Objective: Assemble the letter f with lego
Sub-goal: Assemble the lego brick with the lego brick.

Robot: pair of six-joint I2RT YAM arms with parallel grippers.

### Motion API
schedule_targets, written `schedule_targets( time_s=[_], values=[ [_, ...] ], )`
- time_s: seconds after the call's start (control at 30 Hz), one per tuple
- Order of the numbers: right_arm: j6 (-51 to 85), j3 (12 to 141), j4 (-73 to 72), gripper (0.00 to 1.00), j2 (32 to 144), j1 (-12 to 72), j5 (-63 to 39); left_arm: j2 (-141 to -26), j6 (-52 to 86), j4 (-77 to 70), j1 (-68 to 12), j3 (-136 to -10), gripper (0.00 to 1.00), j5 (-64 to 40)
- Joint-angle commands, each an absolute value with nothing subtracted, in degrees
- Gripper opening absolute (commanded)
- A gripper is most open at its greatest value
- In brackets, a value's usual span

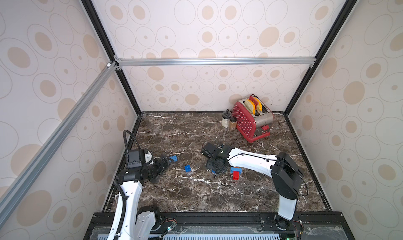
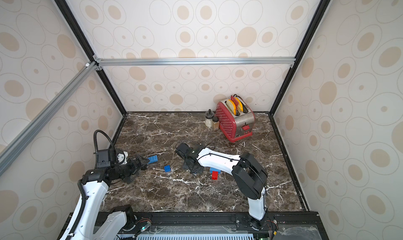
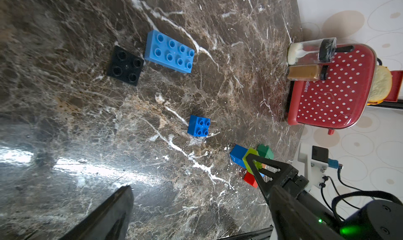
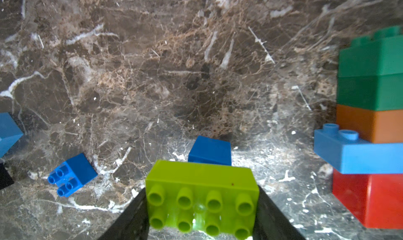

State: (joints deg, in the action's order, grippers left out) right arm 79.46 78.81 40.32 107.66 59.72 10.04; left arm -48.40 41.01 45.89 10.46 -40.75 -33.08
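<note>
- On the dark brown marble tabletop [image 1: 196, 195], the right end effector [image 4: 201, 197] grips a lime green oblong eight-stud lego brick [image 4: 201, 177] by its short ends, with the studs toward the wrist camera.
- Just behind that brick sits a dark blue square brick [image 4: 209, 149].
- Near it lies a joined row: a red square brick [image 4: 368, 199], a light blue oblong brick [image 4: 357, 158], an orange brick [image 4: 370, 123], then two dark green bricks [image 4: 370, 75]. In both top views the right arm [image 1: 250, 160] hides most of this row.
- A second dark blue square brick [image 1: 187, 168] sits alone between the two end effectors.
- The left end effector [image 1: 163, 169] is spread wide and holds nothing. It sits just short of a light blue oblong eight-stud brick [image 3: 169, 51], which lies beside a black square four-stud plate [image 3: 125, 65].
- A red white-dotted toaster [image 1: 250, 119] and two small jars [image 1: 227, 121] stand at the far edge.
</note>
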Motion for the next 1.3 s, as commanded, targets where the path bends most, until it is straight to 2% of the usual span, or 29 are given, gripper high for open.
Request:
schedule_targets(
  time_s=[0.0, 1.0, 1.27],
  values=[
    [81.56, 78.04, 44.39, 0.67, 106.88, 59.76, 11.49, -47.41, 39.28, 46.68, 10.81, -40.78, 0.99, -31.05],
    [77.47, 85.03, 52.17, 0.64, 117.3, 58.23, 5.11, -47.2, 39.86, 43.77, 11.52, -38.86, 0.99, -33.48],
    [75.45, 83.19, 49.24, 0.63, 118.42, 58.09, 3.58, -47.42, 39.87, 43.59, 11.84, -38.76, 0.99, -33.5]
  ],
)
